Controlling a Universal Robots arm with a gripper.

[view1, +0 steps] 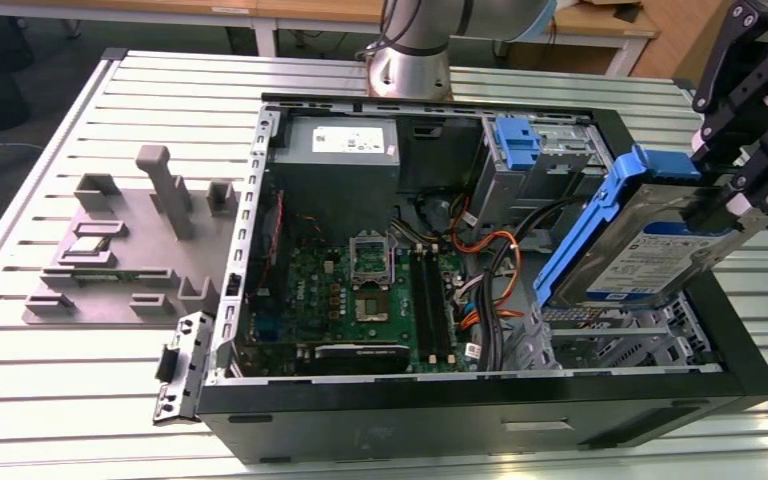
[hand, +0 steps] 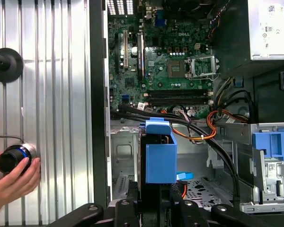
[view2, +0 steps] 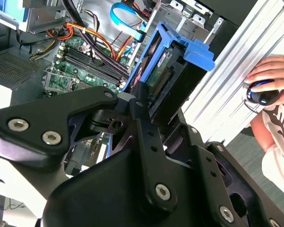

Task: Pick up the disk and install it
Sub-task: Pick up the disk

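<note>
You are receiving bright, even overhead light in the exterior view: the slatted table (view1: pixel 37 400) is glaring at lower left, the disk (view1: pixel 640 238) is catching sheen, the computer case (view1: pixel 491 405) is shading its interior.

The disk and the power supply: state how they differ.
The disk hangs tilted in the gripper over the open case; the power supply sits mounted inside it. The disk wears a blue carrier bracket; the power supply is bare grey. Both are labelled metal units.
</note>
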